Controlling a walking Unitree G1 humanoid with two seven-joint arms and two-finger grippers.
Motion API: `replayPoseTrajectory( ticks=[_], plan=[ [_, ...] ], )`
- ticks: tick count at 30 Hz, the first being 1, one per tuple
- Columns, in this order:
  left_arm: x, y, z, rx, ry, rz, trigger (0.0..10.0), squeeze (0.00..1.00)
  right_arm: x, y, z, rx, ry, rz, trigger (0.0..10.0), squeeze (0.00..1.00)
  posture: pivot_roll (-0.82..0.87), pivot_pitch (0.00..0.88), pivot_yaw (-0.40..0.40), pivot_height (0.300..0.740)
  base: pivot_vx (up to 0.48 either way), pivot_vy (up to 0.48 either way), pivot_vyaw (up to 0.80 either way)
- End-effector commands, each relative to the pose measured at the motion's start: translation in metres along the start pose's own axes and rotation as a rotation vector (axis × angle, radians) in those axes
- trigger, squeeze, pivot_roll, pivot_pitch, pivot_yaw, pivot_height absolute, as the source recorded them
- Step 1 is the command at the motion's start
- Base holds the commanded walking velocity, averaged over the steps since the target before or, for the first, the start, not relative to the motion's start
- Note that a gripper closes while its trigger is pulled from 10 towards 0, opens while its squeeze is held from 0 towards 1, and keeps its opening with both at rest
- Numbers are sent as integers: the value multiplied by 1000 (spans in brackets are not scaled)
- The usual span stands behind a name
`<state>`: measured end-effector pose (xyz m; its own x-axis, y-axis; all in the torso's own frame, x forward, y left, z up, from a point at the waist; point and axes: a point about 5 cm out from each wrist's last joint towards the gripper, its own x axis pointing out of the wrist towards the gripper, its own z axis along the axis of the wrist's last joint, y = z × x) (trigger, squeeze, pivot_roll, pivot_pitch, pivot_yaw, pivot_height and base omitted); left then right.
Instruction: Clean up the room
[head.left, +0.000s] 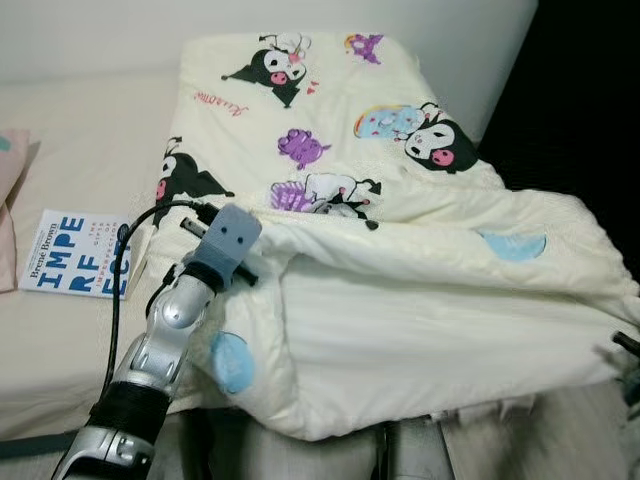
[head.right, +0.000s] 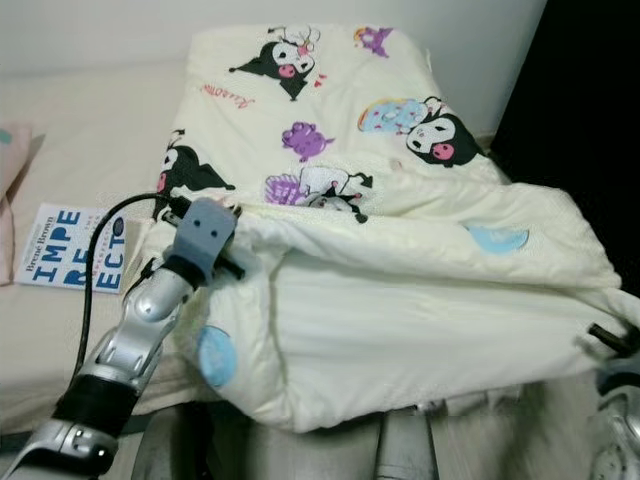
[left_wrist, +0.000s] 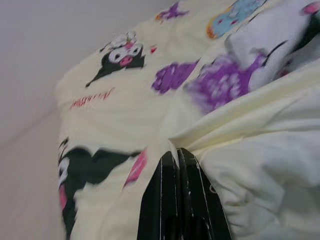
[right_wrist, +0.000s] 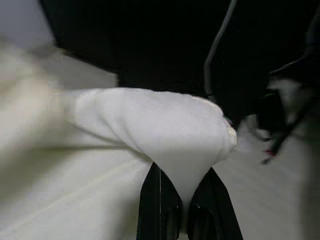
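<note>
Pinching the quilt's (head.left: 400, 290) folded edge, left gripper (left_wrist: 177, 165) and right gripper (right_wrist: 182, 195) are both clamping cloth, needing level, matched pulls for a square fold.

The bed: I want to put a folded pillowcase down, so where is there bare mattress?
Bare mattress lies between the wall, the book and the quilt. The right side is crowded: the quilt covers it, and both the left pincer and the right pincer grip its folds.
</note>
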<state>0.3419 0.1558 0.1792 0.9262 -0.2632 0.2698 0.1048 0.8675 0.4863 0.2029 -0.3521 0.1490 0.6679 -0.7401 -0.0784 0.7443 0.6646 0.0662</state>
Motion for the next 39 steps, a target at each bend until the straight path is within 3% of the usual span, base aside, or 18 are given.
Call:
replayPoseTrajectory(
  ticks=[1,7,8,10,11,12,13,14,15,16,17,25,30,32,35,36,38,39],
  plan=[
    [-8,11,-6,30,25,34,10000,0,-7,-35,11,-57,-22,-205,0,0,-209,245,-25,471,0,0,0],
    [-9,10,-8,32,32,34,10000,0,-15,-33,-5,-113,70,-203,0,0,-220,247,-30,471,0,0,0],
    [-9,8,-8,30,33,30,10000,0,-19,-31,-31,-169,192,-183,0,0,-221,245,-31,471,0,0,0],
    [-9,7,-7,27,32,25,10000,0,-24,-29,-47,-181,275,-177,0,0,-217,245,-33,471,0,0,0],
    [-8,5,-7,27,31,20,10000,0,-27,-27,-53,-204,302,-182,8275,0,-216,246,-32,471,0,0,0],
    [-8,5,-7,27,31,20,10000,0,-27,-27,-53,-204,302,-182,8275,0,-216,246,-32,471,0,0,0],
    [-8,4,-7,26,29,18,10000,0,-29,-26,-56,-227,315,-191,10000,0,-216,245,-31,471,0,0,0],
    [-8,4,-6,26,29,16,10000,0,-30,-26,-57,-246,326,-198,10000,0,-216,245,-31,471,0,0,0],
    [-8,3,-7,24,29,13,10000,0,-32,-25,-58,-262,335,-207,10000,616,-214,246,-32,471,0,0,0],
    [-8,3,-7,23,30,11,10000,0,-33,-25,-59,-268,340,-214,10000,616,-214,246,-31,471,0,0,0],
    [-9,2,-7,21,31,6,10000,0,-33,-26,-57,-285,338,-230,10000,1000,-214,246,-30,471,0,0,0],
    [-10,-4,-8,15,34,-16,10000,0,-29,-40,-34,-374,289,-300,10000,1000,-215,246,-29,471,0,0,0],
    [-10,-6,-8,15,33,-24,10000,0,-24,-35,-9,-360,206,-294,10000,1000,-221,243,-29,471,0,0,0],
    [-10,-7,-8,15,32,-27,10000,0,-19,-17,3,-240,148,-195,10000,1000,-224,240,-29,471,0,0,0],
    [-10,-9,-8,14,31,-32,10000,0,-16,33,2,73,135,146,10000,1000,-218,234,-26,471,0,0,0],
    [-10,-9,-8,14,31,-32,10000,0,-16,33,2,73,135,146,10000,1000,-218,234,-26,471,0,0,0],
    [-9,-10,-8,15,29,-37,10000,0,-24,61,-5,262,170,315,10000,953,-211,232,-26,471,0,0,0],
    [-9,-10,-8,16,28,-37,10000,0,-25,64,-6,281,176,326,10000,953,-211,232,-26,471,0,0,0]
  ],
)
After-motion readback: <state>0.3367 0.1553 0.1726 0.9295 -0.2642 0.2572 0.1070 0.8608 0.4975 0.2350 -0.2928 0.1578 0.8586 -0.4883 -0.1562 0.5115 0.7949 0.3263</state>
